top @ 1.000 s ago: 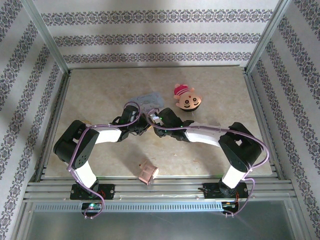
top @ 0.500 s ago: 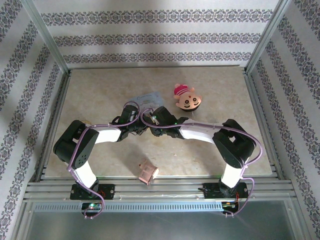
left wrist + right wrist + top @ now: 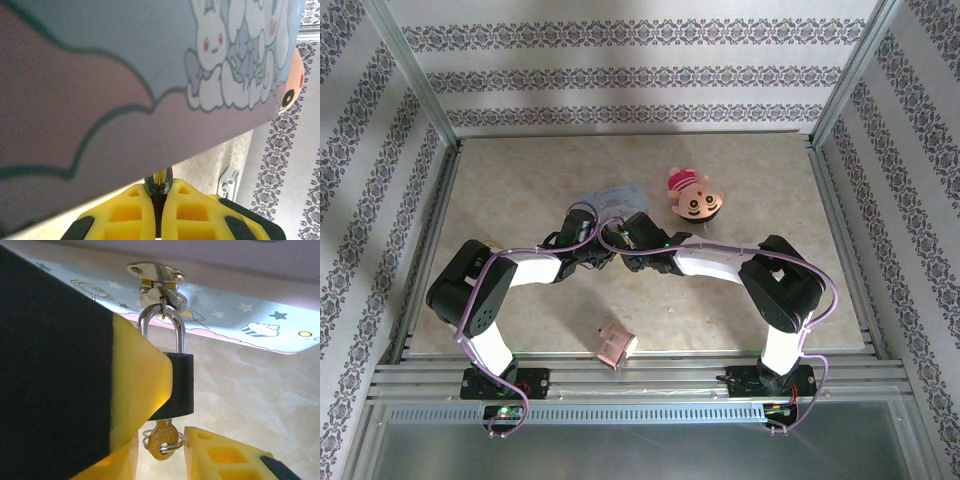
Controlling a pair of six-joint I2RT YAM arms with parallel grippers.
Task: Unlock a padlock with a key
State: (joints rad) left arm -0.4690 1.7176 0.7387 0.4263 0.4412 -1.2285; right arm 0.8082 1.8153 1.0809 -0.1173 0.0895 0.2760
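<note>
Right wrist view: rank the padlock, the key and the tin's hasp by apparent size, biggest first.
1. padlock, shackle included
2. hasp
3. key, only its head showing
Hasp and key head look close in size, so that order is unsure.

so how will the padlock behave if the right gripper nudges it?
Probably hardly swings: the left gripper is holding the padlock, which hangs by its shackle from the hasp on the tin. The body looks like solid metal, so likely stiff and heavy for its size. The key in its base may jiggle.
</note>
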